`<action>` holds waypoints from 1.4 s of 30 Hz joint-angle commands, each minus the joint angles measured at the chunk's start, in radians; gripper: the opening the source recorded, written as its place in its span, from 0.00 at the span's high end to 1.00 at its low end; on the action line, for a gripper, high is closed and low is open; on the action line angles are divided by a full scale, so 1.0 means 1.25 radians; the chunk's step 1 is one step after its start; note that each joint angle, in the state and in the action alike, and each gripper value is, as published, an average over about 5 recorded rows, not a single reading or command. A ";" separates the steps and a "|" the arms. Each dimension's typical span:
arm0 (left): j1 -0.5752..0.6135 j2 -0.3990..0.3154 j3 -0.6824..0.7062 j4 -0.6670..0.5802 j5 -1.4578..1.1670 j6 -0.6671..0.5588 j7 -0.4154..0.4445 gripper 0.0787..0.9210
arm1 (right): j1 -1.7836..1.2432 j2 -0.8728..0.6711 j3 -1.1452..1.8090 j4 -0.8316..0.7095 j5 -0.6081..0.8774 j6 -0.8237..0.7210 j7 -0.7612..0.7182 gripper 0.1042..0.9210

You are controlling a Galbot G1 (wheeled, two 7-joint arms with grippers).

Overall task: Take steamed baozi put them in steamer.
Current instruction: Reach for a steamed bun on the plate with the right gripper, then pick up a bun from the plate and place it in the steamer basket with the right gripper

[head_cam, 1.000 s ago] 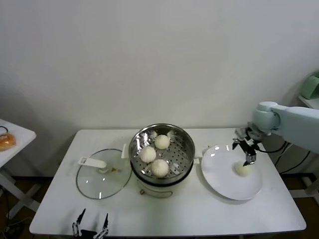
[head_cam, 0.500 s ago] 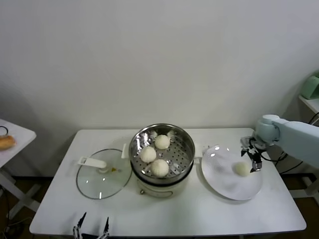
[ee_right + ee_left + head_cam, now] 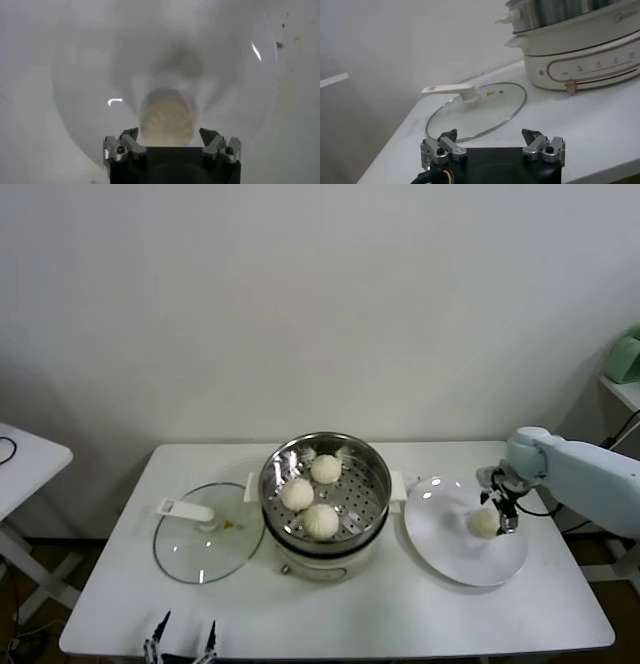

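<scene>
Since the earlier frames we find the right gripper [image 3: 497, 506] has dropped from above the plate [image 3: 450, 559] to the level of the last baozi [image 3: 485, 523]. Its fingers stand wide on either side of the bun, not yet clamped; in the right wrist view the bun [image 3: 166, 119] sits squarely between them. We judge this a straddle before closing. Three baozi already lie on the perforated floor of the steamer [image 3: 375, 474], so one transfer remains. The glass lid [image 3: 205, 534] lies aside, leaving the basket accessible. The left gripper [image 3: 492, 147] waits at the near table edge, fingers spread, empty.
</scene>
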 commanded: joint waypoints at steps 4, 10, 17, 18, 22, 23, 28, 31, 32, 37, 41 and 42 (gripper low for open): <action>-0.004 0.000 0.001 0.002 -0.002 0.001 0.000 0.12 | -0.033 0.020 0.034 -0.035 -0.014 -0.002 -0.001 0.24; -0.003 0.001 0.000 0.000 -0.003 0.000 -0.001 0.12 | 0.007 0.014 0.009 -0.013 0.001 -0.005 -0.002 0.34; -0.003 0.001 0.000 -0.003 -0.003 0.000 -0.001 0.12 | 0.231 -0.025 -0.163 0.126 0.118 -0.022 -0.010 0.38; -0.003 0.002 0.001 -0.003 -0.002 -0.001 -0.001 0.12 | 0.273 -0.028 -0.191 0.149 0.145 -0.026 -0.012 0.38; -0.002 0.003 0.003 -0.005 -0.002 -0.001 -0.001 0.12 | 0.437 -0.026 -0.302 0.226 0.264 -0.044 -0.022 0.38; -0.001 0.004 0.004 -0.006 -0.002 -0.002 -0.001 0.12 | 0.470 -0.022 -0.325 0.241 0.290 -0.048 -0.024 0.38; 0.001 0.007 0.007 -0.009 -0.002 -0.003 -0.001 0.12 | 0.618 0.013 -0.403 0.304 0.404 -0.066 -0.045 0.38; 0.001 0.009 0.009 -0.012 -0.002 -0.002 -0.001 0.12 | 0.683 0.046 -0.417 0.329 0.453 -0.077 -0.052 0.38; 0.001 0.009 0.011 -0.014 -0.002 -0.001 -0.001 0.12 | 0.698 0.058 -0.416 0.337 0.470 -0.082 -0.053 0.38; 0.002 0.011 0.016 -0.018 -0.002 -0.001 -0.001 0.12 | 0.731 0.112 -0.389 0.381 0.534 -0.112 -0.044 0.38; 0.002 0.012 0.016 -0.019 -0.002 -0.002 0.000 0.12 | 0.713 0.147 -0.348 0.405 0.561 -0.134 -0.030 0.38; 0.003 0.012 0.016 -0.019 -0.002 -0.002 0.000 0.12 | 0.703 0.155 -0.337 0.409 0.561 -0.138 -0.027 0.38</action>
